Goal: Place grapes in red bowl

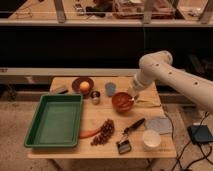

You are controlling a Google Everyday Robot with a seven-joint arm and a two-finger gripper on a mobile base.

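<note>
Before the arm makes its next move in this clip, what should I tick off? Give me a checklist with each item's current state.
1. Grapes reachable on the table: ok, they lie near the front edge.
2. Grapes in the gripper: not ok, the whole bunch lies on the table.
3. Gripper positioned over the grapes: not ok, it hovers by the right rim of the red bowl.
4. Red bowl upright and open to receive: ok.
5. Grapes separate from the carrot: cannot tell, the carrot lies right against their left side.
</note>
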